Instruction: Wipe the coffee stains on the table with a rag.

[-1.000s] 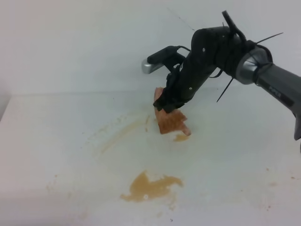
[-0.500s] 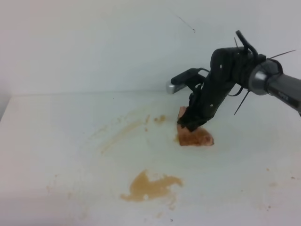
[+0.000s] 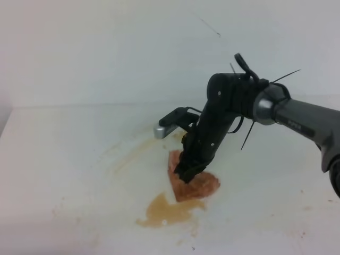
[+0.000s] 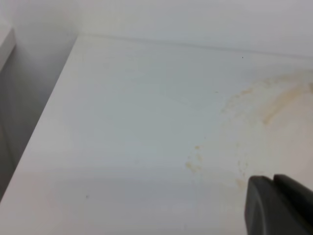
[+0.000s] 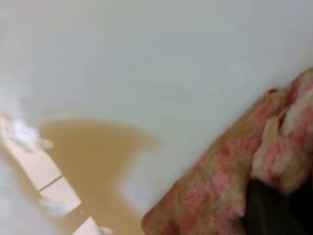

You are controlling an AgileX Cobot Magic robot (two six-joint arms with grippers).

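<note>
My right gripper [image 3: 185, 174] is shut on the rag [image 3: 199, 187], a pinkish-brown cloth that it presses flat on the white table [image 3: 64, 175]. The rag's front edge touches the upper rim of the amber-brown coffee puddle [image 3: 164, 212]. Faint tan smears [image 3: 135, 151] arc away to the left of the arm. The right wrist view shows the bumpy rag [image 5: 215, 191] beside the puddle [image 5: 93, 152], with a dark finger [image 5: 266, 210] on the cloth. In the left wrist view only a dark corner of the left gripper [image 4: 279, 205] appears, above the table [image 4: 122, 122] near tan specks [image 4: 274, 100].
A white wall rises behind the table's far edge [image 3: 79, 104]. The table's left edge [image 4: 44, 122] drops off beside a grey wall. Small specks dot the tabletop at the front right [image 3: 305, 207].
The right gripper swung the rag out to the right, then dragged it forward and left until it met the puddle's upper edge. The gripper stayed shut on the cloth.
</note>
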